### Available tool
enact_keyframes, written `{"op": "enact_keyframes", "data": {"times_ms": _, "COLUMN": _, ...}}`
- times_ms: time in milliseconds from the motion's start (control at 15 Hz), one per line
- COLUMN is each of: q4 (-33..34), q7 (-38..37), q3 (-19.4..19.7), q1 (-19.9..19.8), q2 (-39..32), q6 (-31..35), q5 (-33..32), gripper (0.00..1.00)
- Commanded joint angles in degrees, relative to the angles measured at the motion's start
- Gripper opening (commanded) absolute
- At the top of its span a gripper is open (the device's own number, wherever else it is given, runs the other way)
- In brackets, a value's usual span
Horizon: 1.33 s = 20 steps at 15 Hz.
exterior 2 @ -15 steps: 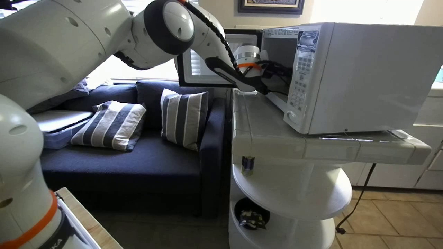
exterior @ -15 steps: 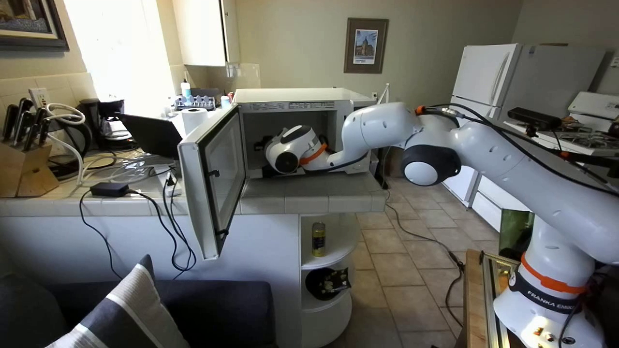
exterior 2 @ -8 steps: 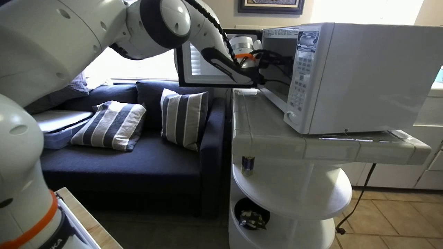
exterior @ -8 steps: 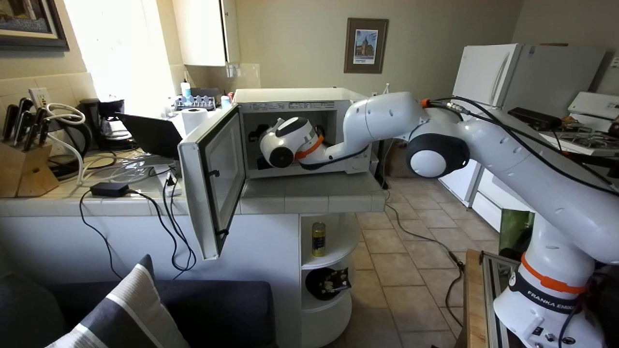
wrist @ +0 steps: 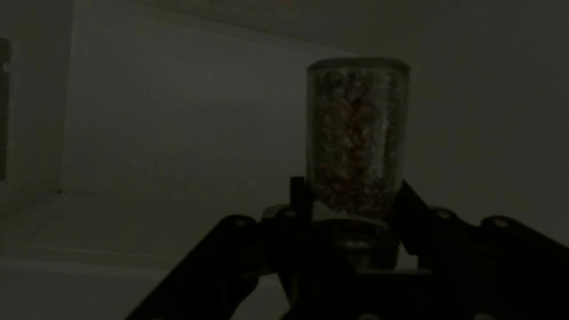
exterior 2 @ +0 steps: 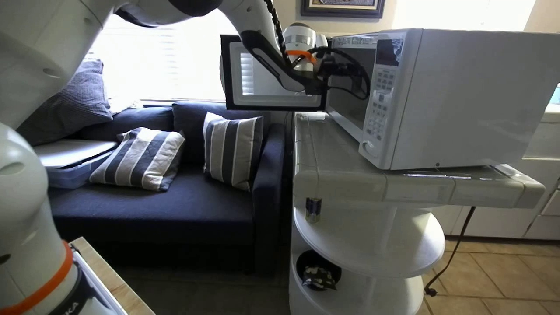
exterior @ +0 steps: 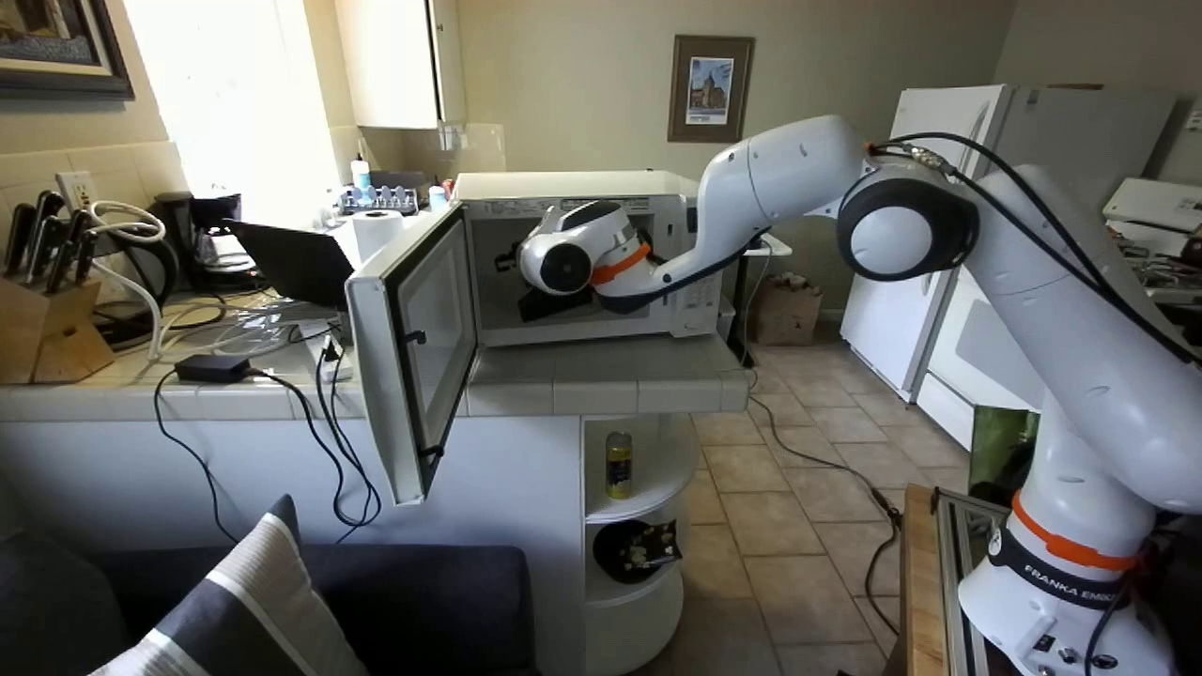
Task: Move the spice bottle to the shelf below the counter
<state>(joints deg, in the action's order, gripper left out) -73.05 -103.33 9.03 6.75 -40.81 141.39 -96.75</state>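
Note:
A clear glass spice bottle (wrist: 358, 133) with reddish-brown contents sits between my fingers in the dark wrist view. Its dark cap end points toward my palm. My gripper (wrist: 352, 195) is shut on it, with a finger on each side near the cap end. In an exterior view my gripper (exterior 2: 343, 70) is at the microwave's open mouth. The fingertips and held bottle are hidden there. The white rounded shelf (exterior: 653, 488) below the counter also shows in an exterior view (exterior 2: 380, 249). A yellow bottle (exterior: 618, 465) stands upright on it, seen too in an exterior view (exterior 2: 313, 210).
The white microwave (exterior 2: 463, 100) stands on the tiled counter (exterior: 601, 394). Its open door (exterior: 413, 357) sticks out past the counter edge. A black bowl with a packet (exterior: 634, 552) is on the lower shelf. A dark sofa (exterior 2: 188, 205) stands beside the counter.
My arm has risen. The hand has moved up inside the microwave opening and drawn back outward a little. The yellow bottle, shelf and microwave door have not moved.

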Motion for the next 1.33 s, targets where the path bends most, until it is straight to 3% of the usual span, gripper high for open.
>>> {"op": "enact_keyframes", "data": {"times_ms": 0, "q4": -12.5, "q7": 5.0, "q3": -4.5, "q1": -3.3, "q2": 9.2, "q6": 1.4, "q5": 3.7, "gripper": 0.23}}
{"op": "enact_keyframes", "data": {"times_ms": 400, "q4": -23.0, "q7": 11.0, "q3": -7.9, "q1": -6.0, "q2": 18.2, "q6": 2.5, "q5": 12.0, "gripper": 0.23}}
{"op": "enact_keyframes", "data": {"times_ms": 867, "q4": -31.4, "q7": 20.2, "q3": -9.4, "q1": -5.5, "q2": 26.5, "q6": 1.1, "q5": 24.7, "gripper": 0.23}}
{"op": "enact_keyframes", "data": {"times_ms": 1267, "q4": -35.9, "q7": 12.5, "q3": -9.3, "q1": -2.8, "q2": 32.0, "q6": -0.8, "q5": 19.9, "gripper": 0.23}}
